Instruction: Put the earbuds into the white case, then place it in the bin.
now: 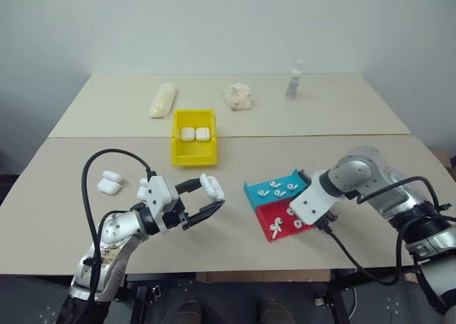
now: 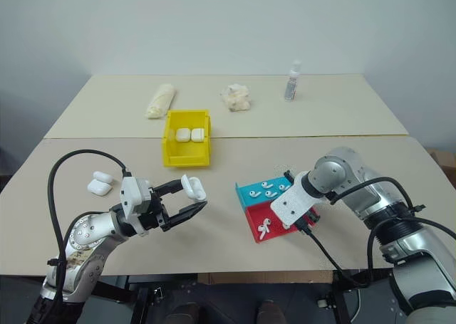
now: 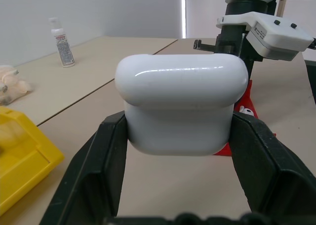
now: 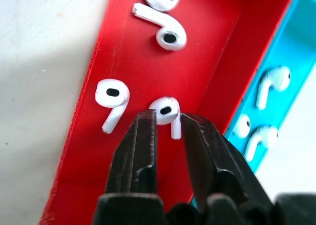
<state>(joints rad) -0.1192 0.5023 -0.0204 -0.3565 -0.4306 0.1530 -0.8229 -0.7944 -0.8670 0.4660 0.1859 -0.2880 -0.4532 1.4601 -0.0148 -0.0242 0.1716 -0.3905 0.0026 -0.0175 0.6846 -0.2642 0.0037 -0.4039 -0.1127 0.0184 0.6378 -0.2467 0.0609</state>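
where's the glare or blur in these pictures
Left wrist view: a bright glare streak across the top of the white case, black fingers soft at the frame's bottom. Right wrist view: fingers blurred, earbuds in the red tray sharp. Head views: even light, soft shadows on the table.

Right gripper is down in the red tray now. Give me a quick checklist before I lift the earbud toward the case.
1. Earbud between right gripper fingertips: ok.
2. Firm pinch on it: cannot tell.
3. Neighbouring earbud in red tray clear of the fingers: ok.
4. White case clamped in left gripper: ok.
5. Case lid open, ready to receive: ok, looks raised in the head views.
6. Yellow bin has room beside its two cases: ok.
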